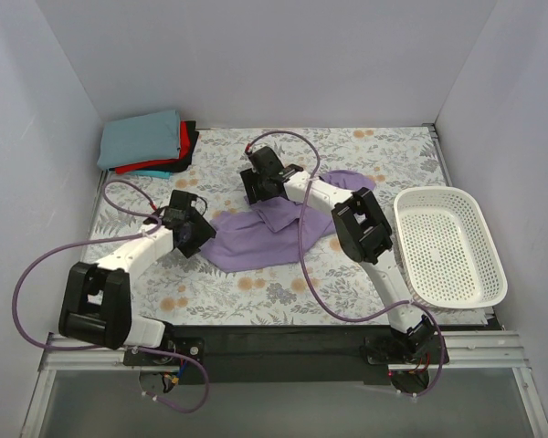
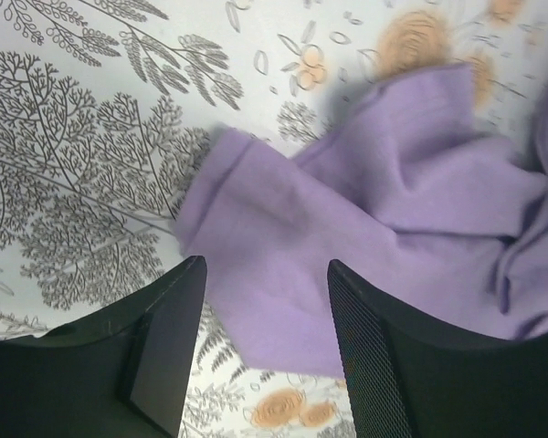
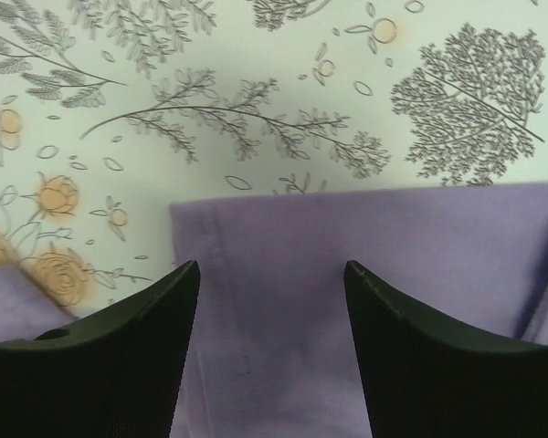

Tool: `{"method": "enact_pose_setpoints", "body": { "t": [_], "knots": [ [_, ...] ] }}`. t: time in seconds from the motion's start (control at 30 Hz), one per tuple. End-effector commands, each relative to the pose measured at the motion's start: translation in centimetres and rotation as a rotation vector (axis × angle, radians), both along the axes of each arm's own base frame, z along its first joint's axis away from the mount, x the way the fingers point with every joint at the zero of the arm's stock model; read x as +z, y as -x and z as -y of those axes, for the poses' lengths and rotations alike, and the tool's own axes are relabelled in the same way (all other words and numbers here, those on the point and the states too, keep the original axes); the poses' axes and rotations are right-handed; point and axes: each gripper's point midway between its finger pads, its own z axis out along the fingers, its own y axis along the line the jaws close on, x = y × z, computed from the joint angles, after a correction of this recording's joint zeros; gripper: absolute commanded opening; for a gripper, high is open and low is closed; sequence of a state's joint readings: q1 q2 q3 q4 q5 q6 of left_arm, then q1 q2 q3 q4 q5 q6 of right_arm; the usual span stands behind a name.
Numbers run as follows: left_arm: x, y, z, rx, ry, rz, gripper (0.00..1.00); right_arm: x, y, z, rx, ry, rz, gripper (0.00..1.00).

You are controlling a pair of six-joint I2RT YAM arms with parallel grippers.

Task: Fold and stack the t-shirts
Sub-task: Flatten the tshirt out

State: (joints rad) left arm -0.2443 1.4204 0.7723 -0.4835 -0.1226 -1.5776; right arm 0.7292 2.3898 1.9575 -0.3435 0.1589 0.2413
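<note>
Upper left of the overhead view: stack of folded shirts [image 1: 146,141], grey-blue on top, red, black and teal edges showing beneath, tucked into the back corner of the flowered tabletop [image 1: 210,292].

Left of centre: left fingers [image 1: 197,235], spread apart, nothing clamped, tips at the left end of the lavender shirt [image 1: 256,239]. In the left wrist view, rumpled purple cloth filling the gap between them and spreading to the right of the frame.

Centre: lavender shirt lying crumpled and unfolded, stretched from lower left toward upper right.

Just above its middle: right fingers [image 1: 258,192], likewise wide apart and gripping nothing. In the right wrist view, poised over a straight hemmed edge of the cloth.

Far right: white mesh basket [image 1: 449,246], not touching the shirt.
</note>
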Motion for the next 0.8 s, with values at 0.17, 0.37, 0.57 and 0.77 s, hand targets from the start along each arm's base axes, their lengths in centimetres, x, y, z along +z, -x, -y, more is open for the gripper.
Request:
{"method": "enact_pose_setpoints", "body": {
  "t": [0.17,0.37,0.57,0.77],
  "knots": [
    [1.2,3.7,0.0,-0.058,0.033,0.006,0.55,-1.0,0.9,-1.2,-0.014,0.0,-0.018,0.58],
    [-0.9,4.9,-0.6,0.004,0.017,-0.045,0.54,-1.1,0.2,-0.4,-0.048,0.016,-0.005,0.06],
    [-1.8,3.3,-0.5,0.006,0.004,-0.037,0.54,6.9,-2.2,0.7,-0.074,-0.077,0.102,0.01],
    [-2.2,2.0,0.1,-0.008,0.011,-0.042,0.46,15.7,-3.2,3.0,-0.096,-0.185,0.204,0.01]
  ]
}}
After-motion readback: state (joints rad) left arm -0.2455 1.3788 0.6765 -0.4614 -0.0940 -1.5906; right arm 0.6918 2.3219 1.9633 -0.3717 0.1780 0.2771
